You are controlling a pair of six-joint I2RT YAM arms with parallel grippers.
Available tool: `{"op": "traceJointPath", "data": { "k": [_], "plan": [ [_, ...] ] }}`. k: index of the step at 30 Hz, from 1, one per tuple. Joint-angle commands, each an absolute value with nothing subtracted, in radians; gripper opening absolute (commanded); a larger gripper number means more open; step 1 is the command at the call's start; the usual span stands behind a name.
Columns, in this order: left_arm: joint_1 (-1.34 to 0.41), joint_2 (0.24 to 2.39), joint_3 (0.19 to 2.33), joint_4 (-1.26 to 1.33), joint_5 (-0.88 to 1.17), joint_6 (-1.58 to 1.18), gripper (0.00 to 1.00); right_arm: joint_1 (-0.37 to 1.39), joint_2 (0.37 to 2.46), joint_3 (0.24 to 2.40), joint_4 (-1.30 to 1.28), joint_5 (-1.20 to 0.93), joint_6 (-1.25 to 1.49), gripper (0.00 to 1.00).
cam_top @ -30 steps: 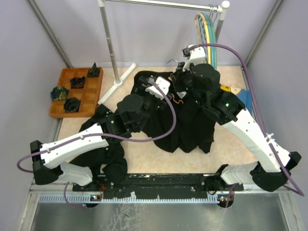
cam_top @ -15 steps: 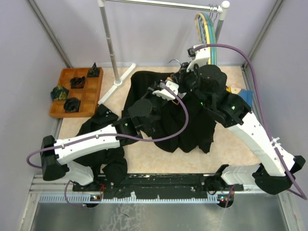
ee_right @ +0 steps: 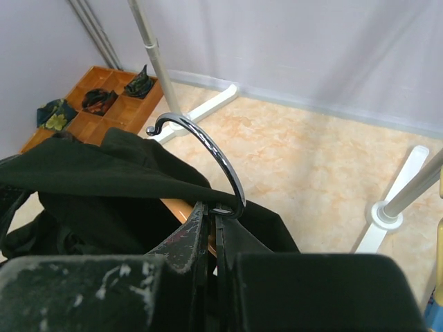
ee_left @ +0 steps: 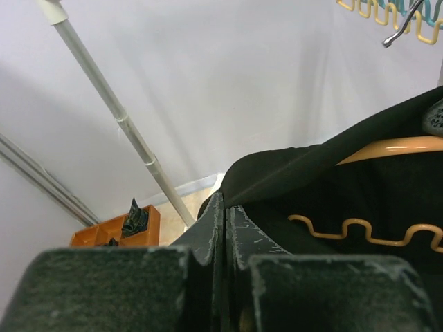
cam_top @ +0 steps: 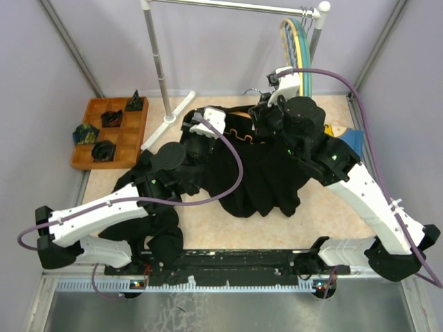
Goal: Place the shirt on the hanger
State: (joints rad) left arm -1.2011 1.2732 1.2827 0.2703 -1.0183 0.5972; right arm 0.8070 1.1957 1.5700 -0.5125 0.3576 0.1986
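Find the thin orange plastic hanger (cam_top: pixel 243 136) raised off the beige marbled tabletop (cam_top: pixel 208 221) at the far middle of the top view, gripped by the right pincer (ee_right: pixel 210 209). The jaws of that pincer are pressed almost together on the neck of the hanger, just below the curved metal hook (ee_right: pixel 208 149); only a thin slit shows between the fingers. The hook rises toward the far wall, and in the right wrist view it arches over to the left and ends in a small curled tip. The hanger's long axis runs left to right across the top view. In the left wrist view you see one smooth arm (ee_left: pixel 394 146) above one wavy notched arm (ee_left: pixel 353 232), both running off toward the right edge. The large plain black long-sleeved shirt (cam_top: pixel 266 176) is draped over the hanger: black fabric lies over the smooth arm and on both sides of the hook's base. The body of the shirt hangs down toward the near edge, with its lower part spread on the tabletop. The left pincer (ee_left: pixel 224 207) sits at the shirt's upper left edge, jaws brought together with no visible gap, pinching a fold of the black fabric. Note, well apart to the left, an orange compartment tray (cam_top: pixel 131 135) holding small dark items, a metal garment rail (cam_top: pixel 156 62) on a white foot behind it, and yellow and teal hangers (cam_top: pixel 296 41) hung at the rail's right end.
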Motion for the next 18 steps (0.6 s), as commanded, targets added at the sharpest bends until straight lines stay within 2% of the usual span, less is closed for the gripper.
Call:
{"op": "traceJointPath", "data": {
  "k": [1, 8, 13, 18],
  "plan": [
    [-1.206, 1.235, 1.324, 0.156, -1.038, 0.489, 0.0, 0.806, 1.145, 1.58, -0.426, 0.411, 0.165, 0.0],
    [-1.204, 1.177, 1.361, -0.024, -0.993, 0.317, 0.0, 0.794, 1.145, 1.585, -0.441, 0.419, 0.151, 0.0],
    [-1.206, 1.184, 1.459, -0.195, -0.84, 0.186, 0.0, 0.783, 1.172, 1.595, -0.45, 0.433, 0.17, 0.0],
    [-1.206, 1.195, 1.484, -0.26, -0.688, 0.115, 0.0, 0.774, 1.186, 1.599, -0.425, 0.43, 0.189, 0.0]
  ]
}}
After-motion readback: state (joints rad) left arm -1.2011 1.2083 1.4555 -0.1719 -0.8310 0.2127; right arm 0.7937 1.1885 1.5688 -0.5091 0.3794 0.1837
